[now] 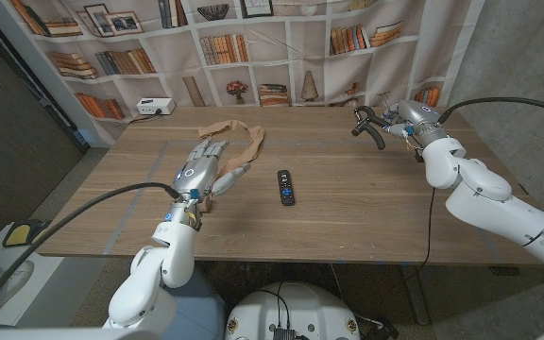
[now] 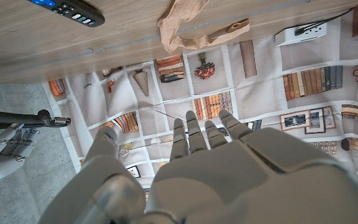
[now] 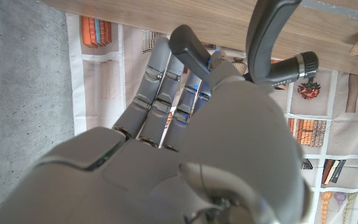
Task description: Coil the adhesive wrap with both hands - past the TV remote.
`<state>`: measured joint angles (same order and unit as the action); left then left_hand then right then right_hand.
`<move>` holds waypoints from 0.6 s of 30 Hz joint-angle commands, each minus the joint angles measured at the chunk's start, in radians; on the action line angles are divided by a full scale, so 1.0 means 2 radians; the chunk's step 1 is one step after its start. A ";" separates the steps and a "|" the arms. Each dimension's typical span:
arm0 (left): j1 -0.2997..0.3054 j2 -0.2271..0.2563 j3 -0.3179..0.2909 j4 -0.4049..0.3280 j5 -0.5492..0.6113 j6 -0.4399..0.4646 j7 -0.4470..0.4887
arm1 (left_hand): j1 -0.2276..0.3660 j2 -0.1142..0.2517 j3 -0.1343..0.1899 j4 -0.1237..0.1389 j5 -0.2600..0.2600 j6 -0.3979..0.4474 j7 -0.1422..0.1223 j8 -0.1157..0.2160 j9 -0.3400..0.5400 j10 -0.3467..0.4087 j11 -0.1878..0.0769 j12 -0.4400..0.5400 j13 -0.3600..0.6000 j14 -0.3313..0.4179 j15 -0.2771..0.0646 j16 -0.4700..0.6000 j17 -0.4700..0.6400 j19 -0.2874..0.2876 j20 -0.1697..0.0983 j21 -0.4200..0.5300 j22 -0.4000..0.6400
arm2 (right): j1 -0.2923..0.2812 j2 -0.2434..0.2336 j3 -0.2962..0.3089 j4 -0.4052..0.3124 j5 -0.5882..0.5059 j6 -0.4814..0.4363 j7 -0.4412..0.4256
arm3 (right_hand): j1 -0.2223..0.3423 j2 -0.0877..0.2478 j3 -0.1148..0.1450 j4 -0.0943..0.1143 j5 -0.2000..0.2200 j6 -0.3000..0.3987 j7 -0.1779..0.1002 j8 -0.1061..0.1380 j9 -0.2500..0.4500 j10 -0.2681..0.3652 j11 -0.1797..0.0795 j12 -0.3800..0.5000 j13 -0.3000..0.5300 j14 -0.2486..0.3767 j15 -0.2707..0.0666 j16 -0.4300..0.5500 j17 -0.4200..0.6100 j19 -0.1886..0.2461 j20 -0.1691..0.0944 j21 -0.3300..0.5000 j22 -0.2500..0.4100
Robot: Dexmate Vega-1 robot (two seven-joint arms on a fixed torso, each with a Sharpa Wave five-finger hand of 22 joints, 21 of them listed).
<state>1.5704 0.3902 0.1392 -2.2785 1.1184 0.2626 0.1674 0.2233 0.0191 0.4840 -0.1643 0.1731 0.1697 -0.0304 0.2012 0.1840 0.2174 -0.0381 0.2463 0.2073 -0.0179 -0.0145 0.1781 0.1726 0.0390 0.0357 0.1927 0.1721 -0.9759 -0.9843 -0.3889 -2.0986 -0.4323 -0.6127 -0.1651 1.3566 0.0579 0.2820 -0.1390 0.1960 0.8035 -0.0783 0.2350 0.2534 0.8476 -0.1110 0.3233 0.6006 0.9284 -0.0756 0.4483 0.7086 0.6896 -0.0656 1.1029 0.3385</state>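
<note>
The wrap (image 1: 245, 144), a tan, crinkled, soft strip, is lying loosely strewn on the tabletop (image 1: 348, 212), past the remote (image 1: 285, 186) and toward the far-left part of the wood, with a tail trailing back under the left robot hand (image 1: 203, 166). That hand is being held out over the trailing end, fingers extended and apart, nothing gripped; from the head view contact with the strip cannot be told. In the left wrist view the same hand (image 2: 197, 162) is being seen with fingers straight and spread, the bunched end of the wrap (image 2: 194, 28) lying ahead of it, which is suiting a reach for that end. The remote, a small black slab with rows of buttons, is lying flat near the tabletop's middle, just beside the left robot hand and apart from the wrap; it is judged to be serving as a marker only. The right robot hand (image 1: 382, 121) is being held up near the far-right edge, well apart from the wrap, fingers closed on a black, curved, handle-like object; the right wrist view (image 3: 185, 99) is showing the dark curved object at the fingers. Coiling is judged not yet begun, since the strip is lying unrolled. The tabletop is wood-grained, smooth, matte. A bookshelf-print backdrop (image 1: 281, 42) is hanging behind.
</note>
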 commanded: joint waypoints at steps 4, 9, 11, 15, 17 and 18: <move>-0.003 -0.015 -0.001 0.008 0.048 -0.009 -0.010 | 0.004 -0.007 0.000 -0.004 0.000 0.008 0.002 0.003 0.001 0.008 0.002 0.005 0.001 0.004 -0.003 0.004 0.001 -0.001 0.004 0.000 0.001 | 0.001 0.000 -0.001 0.003 0.001 0.002 0.000 | 0.030 0.036 0.021 -0.008 0.003 -0.001 -0.005 -0.004 0.002 0.010 -0.005 0.003 0.007 0.031 -0.081 -0.002 0.005 -0.007 -0.056 0.009 -0.005; -0.002 -0.018 -0.003 0.008 0.053 -0.013 -0.014 | 0.006 -0.008 0.000 -0.004 0.001 0.008 0.002 0.002 0.001 0.009 0.002 0.005 0.001 0.005 -0.003 0.004 0.001 -0.001 0.004 0.000 0.001 | 0.002 0.000 -0.002 0.004 0.001 0.002 0.002 | 0.028 0.037 0.021 -0.008 0.003 -0.002 -0.007 -0.004 0.003 0.008 -0.006 0.003 0.009 0.030 -0.081 -0.003 0.007 -0.010 -0.057 0.012 -0.009; -0.001 -0.019 -0.005 0.009 0.054 -0.015 -0.016 | 0.006 -0.008 0.001 -0.003 0.001 0.008 0.002 0.002 0.001 0.009 0.001 0.005 0.001 0.006 -0.004 0.005 0.001 -0.001 0.004 0.000 0.002 | 0.003 0.000 -0.002 0.004 0.000 0.003 0.002 | 0.028 0.037 0.022 -0.008 0.003 -0.002 -0.007 -0.004 0.003 0.008 -0.005 0.003 0.009 0.030 -0.081 -0.003 0.007 -0.010 -0.058 0.013 -0.010; 0.001 -0.021 -0.006 0.010 0.057 -0.018 -0.016 | 0.008 -0.009 0.001 -0.003 0.001 0.008 0.002 0.002 0.001 0.010 0.000 0.006 0.002 0.006 -0.004 0.004 0.001 0.000 0.004 0.000 0.002 | 0.004 0.000 -0.004 0.003 -0.001 0.001 0.003 | 0.028 0.036 0.022 -0.008 0.002 -0.002 -0.008 -0.004 0.003 0.008 -0.007 0.002 0.011 0.030 -0.081 -0.004 0.008 -0.013 -0.058 0.015 -0.012; 0.001 -0.022 -0.007 0.011 0.059 -0.019 -0.017 | 0.009 -0.009 0.001 -0.003 0.001 0.008 0.002 0.002 0.001 0.010 0.002 0.005 0.002 0.006 -0.004 0.004 0.001 0.000 0.004 0.000 0.002 | 0.006 0.001 -0.005 0.003 -0.002 0.000 0.004 | 0.027 0.036 0.022 -0.008 0.002 -0.002 -0.007 -0.005 0.003 0.008 -0.006 0.002 0.011 0.030 -0.081 -0.005 0.009 -0.013 -0.058 0.016 -0.013; 0.001 -0.022 -0.007 0.011 0.061 -0.019 -0.017 | 0.010 -0.009 0.001 -0.003 0.001 0.009 0.002 0.002 0.001 0.010 0.001 0.005 0.002 0.005 -0.004 0.004 0.001 0.000 0.004 0.000 0.002 | 0.007 0.002 -0.007 0.003 -0.003 0.000 0.005 | 0.027 0.036 0.022 -0.008 0.002 -0.002 -0.008 -0.005 0.003 0.008 -0.006 0.002 0.011 0.029 -0.081 -0.005 0.009 -0.013 -0.058 0.016 -0.013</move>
<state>1.5675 0.3579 0.1334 -2.2633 1.2119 0.2380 0.1425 0.2346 0.0078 0.4840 -0.1642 0.1731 0.1750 -0.0250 0.2012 0.1839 0.2290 -0.0394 0.2515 0.2072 -0.0125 -0.0198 0.1781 0.1726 0.0391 0.0357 0.1927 0.1722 -0.9712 -0.9846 -0.3910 -2.0933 -0.4310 -0.6101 -0.1630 1.3515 0.0631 0.2820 -0.1390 0.1962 0.7976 -0.0837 0.2265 0.2582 0.8502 -0.1136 0.3271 0.6190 0.9295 -0.0767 0.4413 0.7208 0.6689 -0.0660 1.1261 0.3116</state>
